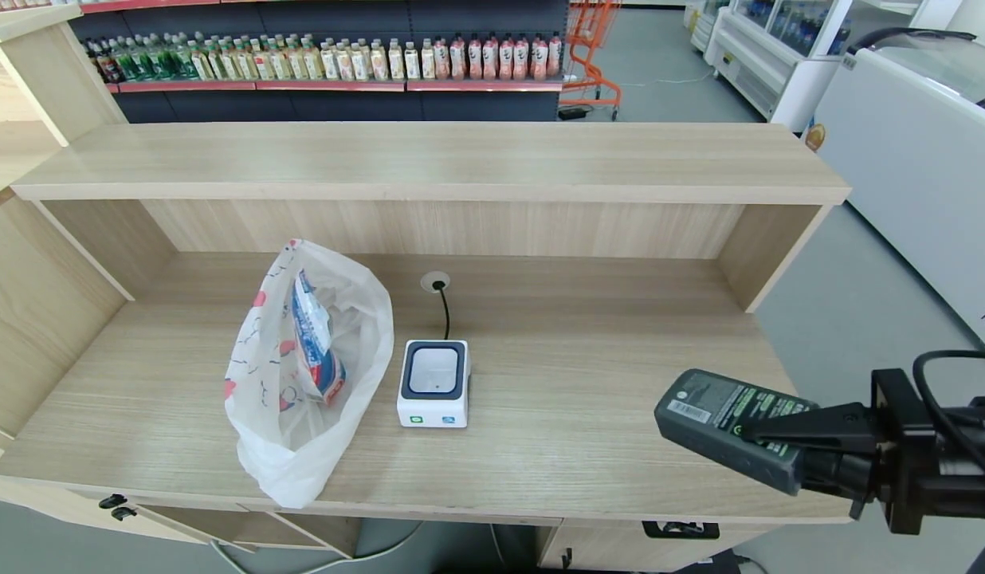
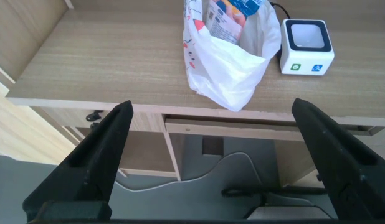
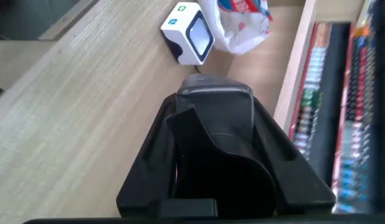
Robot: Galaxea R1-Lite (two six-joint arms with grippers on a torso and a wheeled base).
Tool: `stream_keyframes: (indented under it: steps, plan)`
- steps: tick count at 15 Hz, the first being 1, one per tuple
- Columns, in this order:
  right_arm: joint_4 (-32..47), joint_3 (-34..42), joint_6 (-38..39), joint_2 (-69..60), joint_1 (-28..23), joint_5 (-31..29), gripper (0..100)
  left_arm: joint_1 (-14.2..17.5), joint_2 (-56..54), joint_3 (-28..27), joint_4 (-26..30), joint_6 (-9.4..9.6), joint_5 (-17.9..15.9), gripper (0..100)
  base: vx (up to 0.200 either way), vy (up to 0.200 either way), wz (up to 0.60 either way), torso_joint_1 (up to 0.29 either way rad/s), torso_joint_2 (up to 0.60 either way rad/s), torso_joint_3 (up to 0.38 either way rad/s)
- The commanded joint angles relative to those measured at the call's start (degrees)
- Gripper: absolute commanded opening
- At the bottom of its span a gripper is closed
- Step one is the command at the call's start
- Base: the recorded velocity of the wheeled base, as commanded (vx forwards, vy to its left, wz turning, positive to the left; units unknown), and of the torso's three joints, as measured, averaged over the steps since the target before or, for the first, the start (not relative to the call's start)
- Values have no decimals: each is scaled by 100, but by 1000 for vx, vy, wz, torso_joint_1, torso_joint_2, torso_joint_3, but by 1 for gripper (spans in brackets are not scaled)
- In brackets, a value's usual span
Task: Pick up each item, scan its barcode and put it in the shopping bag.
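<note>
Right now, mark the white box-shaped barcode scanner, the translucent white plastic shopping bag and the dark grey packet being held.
barcode scanner (image 1: 433, 371), head view, its glass window.
shopping bag (image 1: 289, 458), head view, its lower wall.
dark grey packet (image 1: 712, 410), head view, its printed face.

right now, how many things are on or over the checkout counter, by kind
shopping bag: 1
blue-and-white packet inside the bag: 1
barcode scanner: 1
dark pack held in the right gripper: 1
total: 4
</note>
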Motion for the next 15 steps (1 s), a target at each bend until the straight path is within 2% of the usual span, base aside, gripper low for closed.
stream_keyframes:
  steps: [1,4,6,7,10,15]
  plan:
    - [112,-13,-877,337,464,46,0,0,-2,1,-1,-1,4,100,0,0,0,0,0,0]
    - [42,-188,-1932,979,1519,72,0,0,-2,1,-1,-1,4,100,0,0,0,0,0,0]
    - [33,-285,-2380,1313,1888,107,0,0,-2,1,-1,-1,4,100,0,0,0,0,0,0]
    - [-11,-303,-2486,1392,1932,116,0,0,-2,1,-1,-1,4,100,0,0,0,0,0,0]
    - [-617,-267,-2820,1673,1958,687,0,0,-2,1,-1,-1,4,100,0,0,0,0,0,0]
    - [-1224,-188,-2820,1656,1976,696,0,0,-2,1,-1,-1,4,100,0,0,0,0,0,0]
